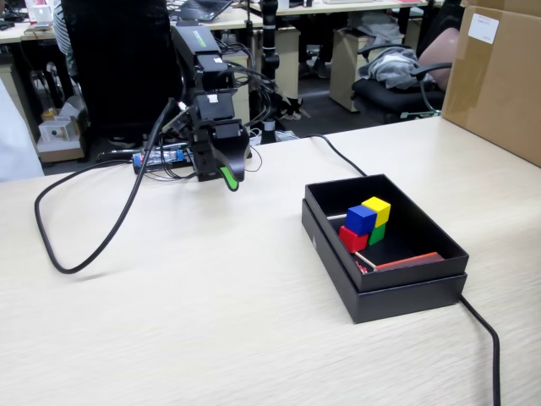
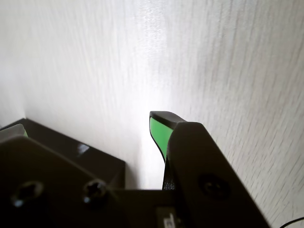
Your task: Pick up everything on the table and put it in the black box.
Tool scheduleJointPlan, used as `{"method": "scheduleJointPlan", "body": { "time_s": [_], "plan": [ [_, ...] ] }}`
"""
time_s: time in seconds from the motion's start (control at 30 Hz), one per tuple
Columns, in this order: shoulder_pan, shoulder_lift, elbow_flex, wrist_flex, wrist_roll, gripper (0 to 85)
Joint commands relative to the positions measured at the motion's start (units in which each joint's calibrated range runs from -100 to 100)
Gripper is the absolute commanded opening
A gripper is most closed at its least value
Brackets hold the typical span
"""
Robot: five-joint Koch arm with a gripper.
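Four small cubes sit together inside the black box (image 1: 397, 292), which rests on the pale wood-grain bench (image 1: 211, 321) toward the right of the fixed view. I see the blue cube (image 1: 360, 219) and the yellow cube (image 1: 377, 209) on top, the red cube (image 1: 352, 239) below the blue one and the green cube (image 1: 378, 233) below the yellow one, all touching in one tight cluster near the box's back left corner. A red strip (image 1: 409, 261) and thin white sticks (image 1: 365, 260) lie on the box floor just in front of them.

My arm (image 1: 207, 101) stands folded at the far edge of the bench, well apart from the box, to its left in the fixed view. Its fingers (image 1: 229, 179) point down over the bench. In the wrist view I see one green-faced fingertip (image 2: 159, 132) before bright bare laminate; the other is not clearly shown, so I cannot tell whether the fingers are apart or together. Nothing shows at that tip.

A black cable (image 1: 93, 245) loops across the bench on the left, and another cable (image 1: 482, 330) runs past the box on the right. A brown carton (image 1: 499, 80) stands at the far right.
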Motion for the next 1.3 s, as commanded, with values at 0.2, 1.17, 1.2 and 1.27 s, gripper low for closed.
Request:
{"method": "scheduleJointPlan", "body": {
  "time_s": [0.2, 1.17, 1.2, 1.27],
  "plan": [
    [-1.12, -11.38, -17.61, 18.5, -2.54, 52.3],
    [-3.57, -11.84, -39.73, 35.6, -5.71, 49.7],
    [-3.57, -11.84, -39.73, 35.6, -5.71, 49.7],
    [-3.57, -11.84, -39.73, 35.69, -5.71, 49.7]
  ]
}}
